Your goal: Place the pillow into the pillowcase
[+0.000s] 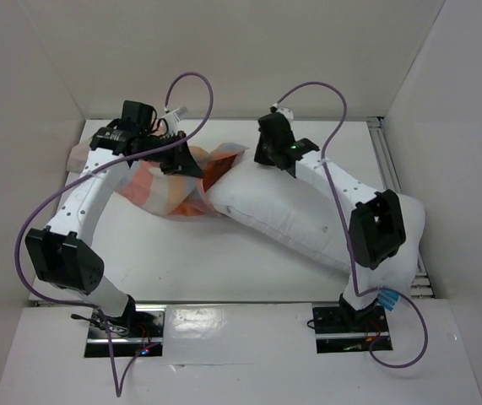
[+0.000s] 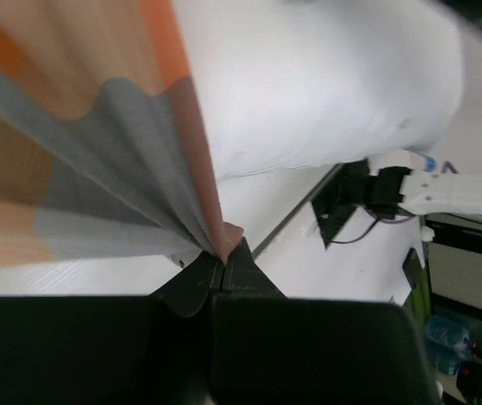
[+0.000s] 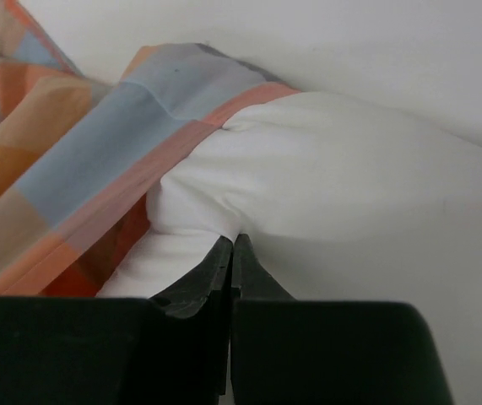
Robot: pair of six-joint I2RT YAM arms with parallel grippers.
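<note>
Now the left gripper (image 2: 224,251) is clamped tight on a bunched edge of the checked pillowcase (image 2: 97,143), which fans out from its tips. The right gripper (image 3: 232,246) pinches the white pillow (image 3: 350,186) at its far end, beside the pillowcase's opening. The pillow lies diagonally across the table (image 1: 215,270).

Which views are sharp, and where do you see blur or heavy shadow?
Top external: sharp, evenly lit, only soft shadow beneath the pillow. Left wrist: the pillowcase near the lens looks soft; background clearer. Right wrist: lower foreground nearly black, pillow bright, its creases readable.
</note>
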